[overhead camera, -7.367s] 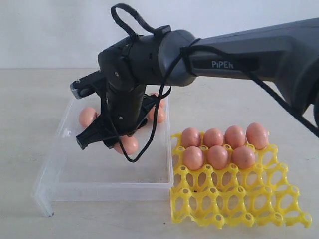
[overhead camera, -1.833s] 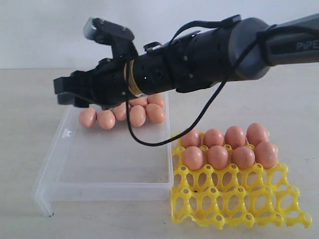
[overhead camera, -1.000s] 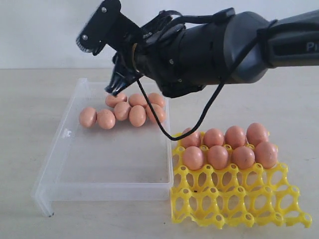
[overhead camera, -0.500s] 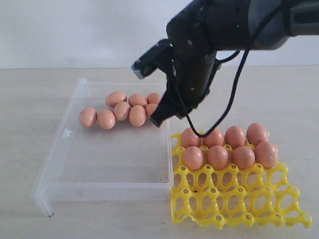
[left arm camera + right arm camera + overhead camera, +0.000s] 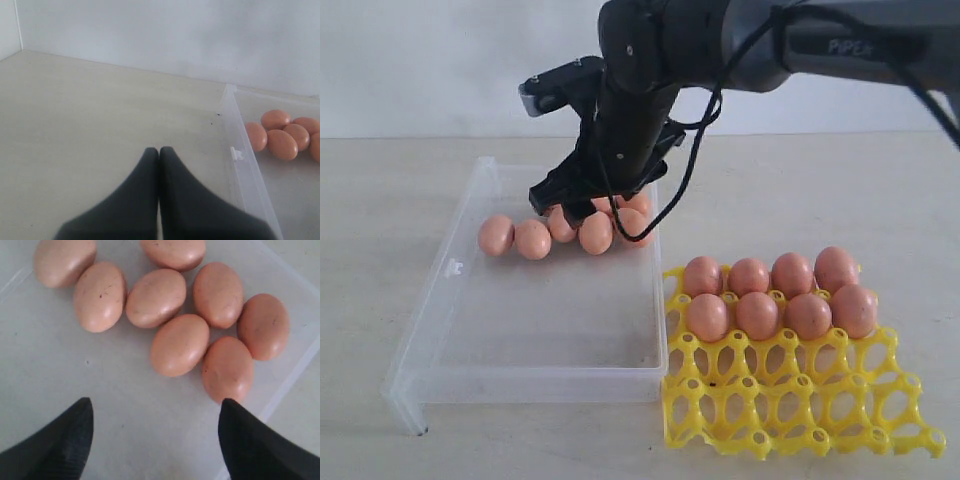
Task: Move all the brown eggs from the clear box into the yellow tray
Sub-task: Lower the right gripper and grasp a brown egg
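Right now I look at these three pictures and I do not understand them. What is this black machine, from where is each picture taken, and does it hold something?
It is a robot with two arms, and each arm ends in a two-fingered gripper. The wide picture comes from a camera standing off the arms. The other two come from small cameras on the wrists, looking along the fingers.

On the table lie a clear box and a yellow tray. Eight brown eggs sit in the tray's two back rows; its two front rows are empty. Eight more eggs lie bunched together in the box.

The right gripper hangs over the eggs in the box with its fingers wide apart, holding nothing. The left gripper is shut and empty, over bare table beside the box.
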You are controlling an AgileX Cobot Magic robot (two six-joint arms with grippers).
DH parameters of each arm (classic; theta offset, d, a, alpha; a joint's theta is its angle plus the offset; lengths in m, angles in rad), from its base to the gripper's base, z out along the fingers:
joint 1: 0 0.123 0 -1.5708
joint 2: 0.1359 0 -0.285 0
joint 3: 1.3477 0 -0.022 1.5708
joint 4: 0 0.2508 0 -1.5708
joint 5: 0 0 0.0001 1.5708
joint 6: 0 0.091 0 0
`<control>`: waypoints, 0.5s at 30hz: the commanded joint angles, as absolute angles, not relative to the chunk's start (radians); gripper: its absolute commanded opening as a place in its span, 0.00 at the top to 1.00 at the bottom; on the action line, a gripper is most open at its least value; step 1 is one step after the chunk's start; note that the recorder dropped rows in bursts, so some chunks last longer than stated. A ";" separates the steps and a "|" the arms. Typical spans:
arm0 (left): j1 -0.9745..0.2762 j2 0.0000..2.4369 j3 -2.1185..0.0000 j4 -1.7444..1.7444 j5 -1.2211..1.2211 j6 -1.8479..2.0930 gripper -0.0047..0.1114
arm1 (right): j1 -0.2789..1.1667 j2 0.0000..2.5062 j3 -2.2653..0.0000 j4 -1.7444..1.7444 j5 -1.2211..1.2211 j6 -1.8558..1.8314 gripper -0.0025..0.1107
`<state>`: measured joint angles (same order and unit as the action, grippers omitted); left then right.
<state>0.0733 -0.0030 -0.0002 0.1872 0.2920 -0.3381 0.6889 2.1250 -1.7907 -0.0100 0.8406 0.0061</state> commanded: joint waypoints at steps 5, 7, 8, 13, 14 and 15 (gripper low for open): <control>0.070 0.000 0.000 0.180 0.293 -0.346 1.00 | 0.688 2.241 -1.848 -0.011 0.693 0.203 0.38; 0.070 0.000 0.000 0.180 0.293 -0.346 1.00 | 0.688 2.256 -1.850 -0.016 0.673 0.203 0.38; 0.070 0.000 0.000 0.180 0.293 -0.346 1.00 | 0.688 2.258 -1.852 -0.018 0.665 0.203 0.38; 0.070 0.000 0.000 0.180 0.293 -0.346 1.00 | 0.686 2.286 -1.852 -0.044 0.595 0.236 0.38; 0.070 0.000 0.000 0.180 0.293 -0.346 1.00 | 0.686 2.288 -1.852 -0.044 0.590 0.238 0.38; 0.070 0.000 0.000 0.180 0.293 -0.346 1.00 | 0.684 2.293 -1.852 -0.047 0.584 0.238 0.38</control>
